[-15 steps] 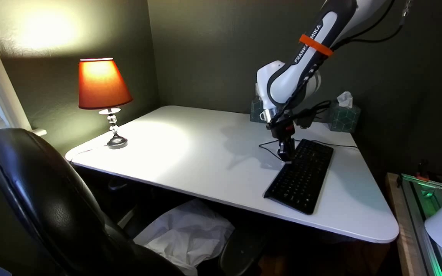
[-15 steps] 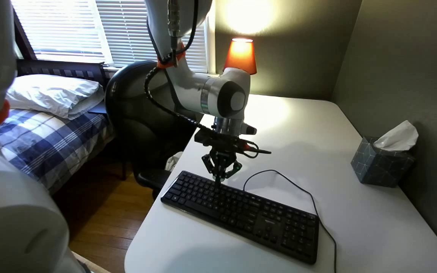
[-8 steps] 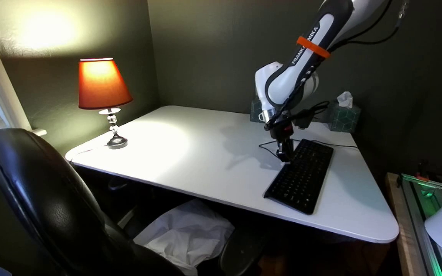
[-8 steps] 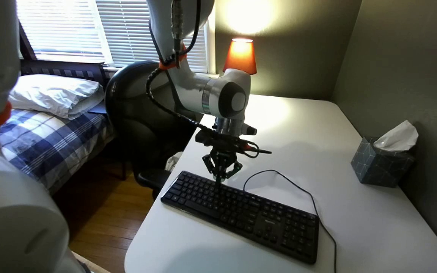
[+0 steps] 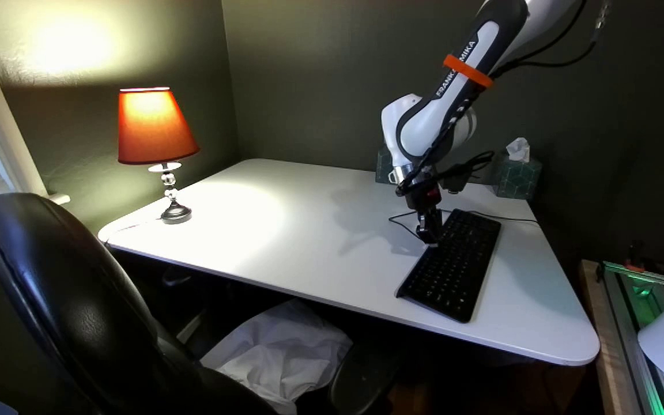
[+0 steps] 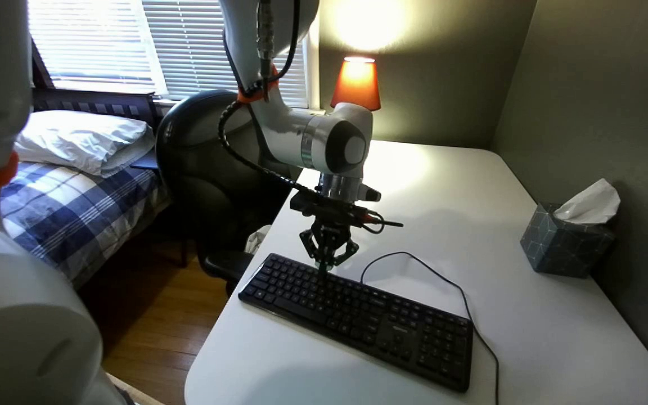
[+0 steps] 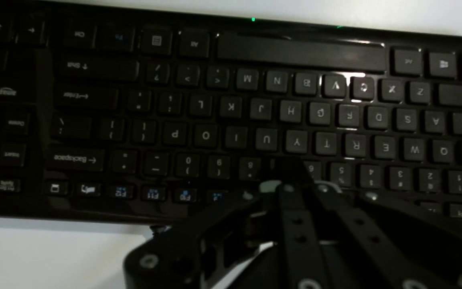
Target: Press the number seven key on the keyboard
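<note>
The arm has shifted a little since the earlier frame, its jaws barely. The keyboard lies flat on the surface. Pinched together with nothing visible between them, the jaws, in the wrist view, cover the spot between the keyboard's 8 key and 6 key; whether they touch, I cannot tell. Well beyond the keyboard stands a lit lamp.

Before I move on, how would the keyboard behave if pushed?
The keyboard is probably stiff, being a flat, straight slab. Lying broad and low on the desk, it would likely slide, not tip. Its curving cable looks slack enough for that.
</note>
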Controlling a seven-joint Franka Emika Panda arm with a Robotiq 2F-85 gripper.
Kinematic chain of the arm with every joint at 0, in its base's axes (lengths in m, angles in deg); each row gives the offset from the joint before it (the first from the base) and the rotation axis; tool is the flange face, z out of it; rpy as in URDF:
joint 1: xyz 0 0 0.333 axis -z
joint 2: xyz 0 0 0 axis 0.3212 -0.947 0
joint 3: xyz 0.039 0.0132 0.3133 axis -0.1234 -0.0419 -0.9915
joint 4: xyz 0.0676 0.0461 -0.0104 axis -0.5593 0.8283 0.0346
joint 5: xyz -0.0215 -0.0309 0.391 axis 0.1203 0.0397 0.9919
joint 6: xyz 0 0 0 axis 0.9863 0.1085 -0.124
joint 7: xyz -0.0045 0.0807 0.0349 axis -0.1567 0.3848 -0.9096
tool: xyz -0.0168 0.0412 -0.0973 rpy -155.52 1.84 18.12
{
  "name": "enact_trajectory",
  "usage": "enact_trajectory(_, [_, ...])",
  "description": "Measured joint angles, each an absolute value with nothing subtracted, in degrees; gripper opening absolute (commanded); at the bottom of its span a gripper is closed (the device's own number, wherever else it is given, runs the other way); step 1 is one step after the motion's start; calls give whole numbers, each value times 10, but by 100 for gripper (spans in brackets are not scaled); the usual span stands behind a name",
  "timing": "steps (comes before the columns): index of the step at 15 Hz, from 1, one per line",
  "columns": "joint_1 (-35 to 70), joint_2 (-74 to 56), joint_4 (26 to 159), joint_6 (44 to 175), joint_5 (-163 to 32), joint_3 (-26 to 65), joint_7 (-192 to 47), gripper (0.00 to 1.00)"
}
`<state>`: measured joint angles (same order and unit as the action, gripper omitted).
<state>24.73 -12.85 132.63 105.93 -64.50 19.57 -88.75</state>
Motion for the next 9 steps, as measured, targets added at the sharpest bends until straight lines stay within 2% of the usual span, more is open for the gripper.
enact_trajectory(9, [247,-139,1316,1049,-645,196,-887,0])
